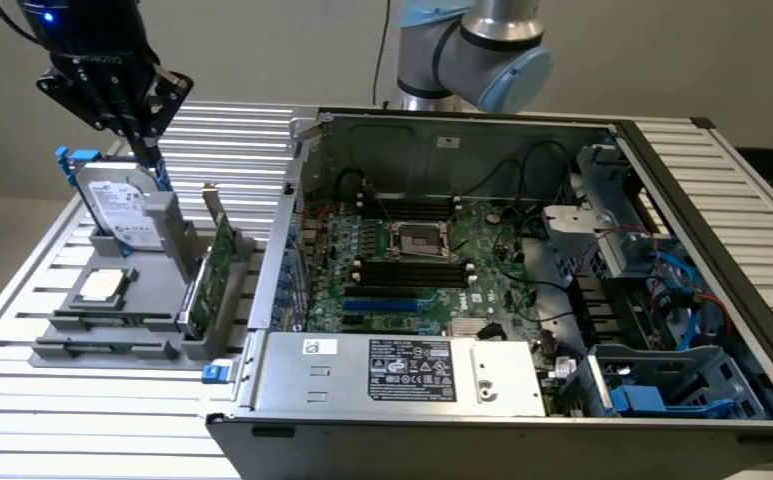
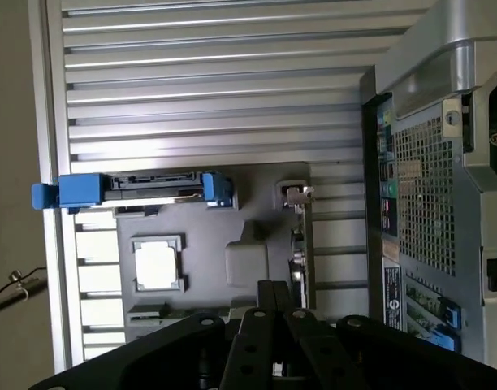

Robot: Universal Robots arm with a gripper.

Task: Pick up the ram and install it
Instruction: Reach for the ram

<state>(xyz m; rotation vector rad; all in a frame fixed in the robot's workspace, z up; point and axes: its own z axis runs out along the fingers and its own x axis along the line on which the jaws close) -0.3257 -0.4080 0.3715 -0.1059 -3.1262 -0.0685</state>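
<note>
At the upper left of the exterior view, the black hand (image 1: 146, 140) hangs above the slatted metal surface (image 1: 39, 430), its fingers drawn together with nothing visible between them. Directly beneath it a hard drive (image 1: 117, 208) with blue side rails stands upright at the rear of a grey holder (image 1: 106, 352).

On the same holder:
- A square processor chip (image 1: 103, 287) lies flat in front of the drive.
- A green expansion card (image 1: 213, 275) with a metal bracket stands on edge along the side towards the exterior view's right.
- A narrow dark strip in the front slot appears to be the ram (image 1: 109, 322). Its detail is too fine to confirm. The hand is well apart from it.

An open computer case (image 1: 706, 300) fills the centre and right. Its motherboard (image 1: 493, 260) is exposed, with long black memory slots (image 1: 413, 270) at the middle. The arm (image 1: 473, 50) rises behind the case.

Wrist view: the hand (image 2: 273, 291) points down over the near edge of the holder (image 2: 232, 219), fingers together. The hard drive (image 2: 143, 188) is seen edge-on, the processor chip (image 2: 157, 264) lies between it and the hand, and the expansion card (image 2: 297, 244) runs along the holder edge nearest the computer case (image 2: 427, 162). The ram cannot be made out here. The surface (image 2: 216, 81) lies beyond.
</note>
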